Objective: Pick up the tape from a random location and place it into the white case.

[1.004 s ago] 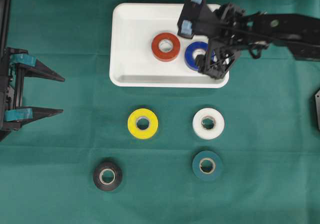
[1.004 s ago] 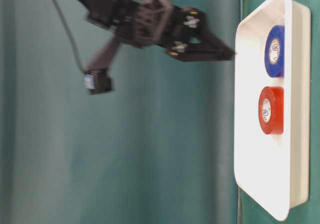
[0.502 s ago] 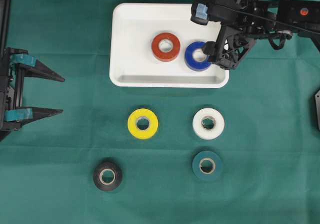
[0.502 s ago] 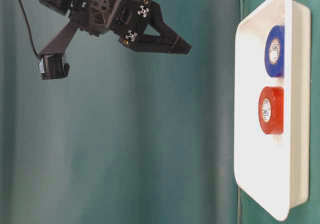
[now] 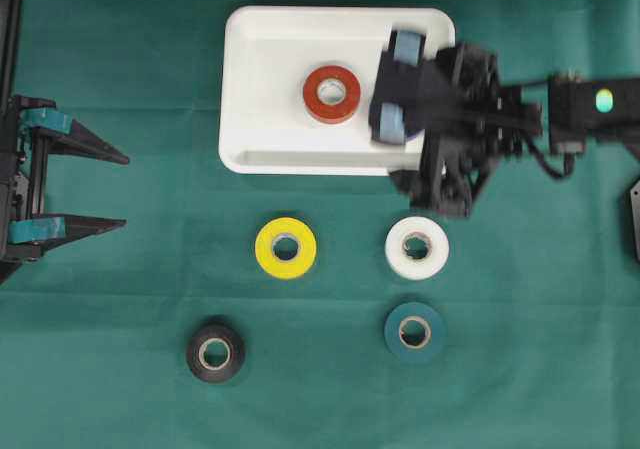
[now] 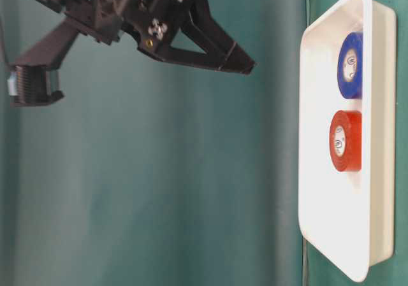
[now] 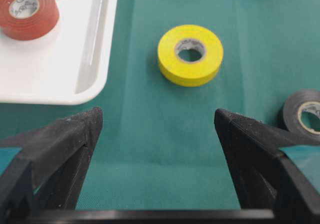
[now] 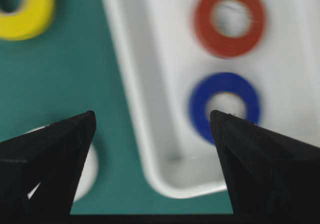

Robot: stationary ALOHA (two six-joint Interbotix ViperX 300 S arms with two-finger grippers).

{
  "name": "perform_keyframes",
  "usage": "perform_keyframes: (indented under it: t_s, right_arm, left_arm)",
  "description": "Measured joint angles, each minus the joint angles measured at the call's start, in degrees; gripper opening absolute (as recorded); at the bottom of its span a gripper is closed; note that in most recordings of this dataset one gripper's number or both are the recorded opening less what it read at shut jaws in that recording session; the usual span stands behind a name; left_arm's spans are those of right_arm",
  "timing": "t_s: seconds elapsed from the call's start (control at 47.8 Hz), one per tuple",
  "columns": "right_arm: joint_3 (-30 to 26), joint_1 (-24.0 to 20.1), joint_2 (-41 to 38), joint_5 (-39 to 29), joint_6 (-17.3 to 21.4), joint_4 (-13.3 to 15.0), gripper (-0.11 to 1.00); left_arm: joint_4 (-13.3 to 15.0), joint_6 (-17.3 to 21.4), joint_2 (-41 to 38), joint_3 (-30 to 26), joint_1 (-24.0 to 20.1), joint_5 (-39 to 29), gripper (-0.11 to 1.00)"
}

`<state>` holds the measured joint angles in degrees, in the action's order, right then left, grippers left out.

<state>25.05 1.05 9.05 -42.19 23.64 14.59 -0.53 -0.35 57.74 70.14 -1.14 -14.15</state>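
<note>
Item, near edge of table (image 5: pixel 560 369): black tape roll (image 5: pixel 215 352) and dark teal tape roll (image 5: pixel 415 331), both loose on the green cloth.

Item, next row: yellow tape roll (image 5: pixel 286 247); white tape roll (image 5: pixel 417 247), lying just below the right end effector.

Item, left end effector (image 5: pixel 105 189): jaws spread wide, empty, parked at the table's left edge.

Item, right end effector (image 8: pixel 152 134): jaws spread wide, nothing held, poised above the case's near right corner.

Item, far: white case (image 5: pixel 260 79) holding red tape roll (image 5: pixel 332 93) and blue tape roll (image 6: pixel 350 65).

Step judged: between deliveries, seeking another roll. Next move would call for descending squarely over the white roll, jaws straddling it, then closing.
</note>
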Motion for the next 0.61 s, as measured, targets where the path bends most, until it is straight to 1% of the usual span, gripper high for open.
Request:
perform_keyframes:
  t_s: [0.125, 0.314, 0.46, 0.606]
  right_arm:
    - [0.0, -2.5, 0.0, 0.0, 0.0, 0.0, 0.88]
    - [0.1, -2.4, 0.8, -0.1, -0.5, 0.0, 0.88]
    - [1.9, -2.5, 5.3, -0.2, -0.6, 0.0, 0.88]
    - [5.8, -2.6, 12.0, 0.3, -0.6, 0.0, 0.88]
  left_arm:
    - [0.0, 0.1, 0.0, -0.1, 0.0, 0.0, 0.97]
    - [0.0, 0.1, 0.0, 0.0, 0.0, 0.0, 0.97]
    - [0.0, 0.1, 0.0, -0.1, 0.0, 0.0, 0.97]
    - [0.0, 0.1, 0.1, -0.1, 0.1, 0.0, 0.97]
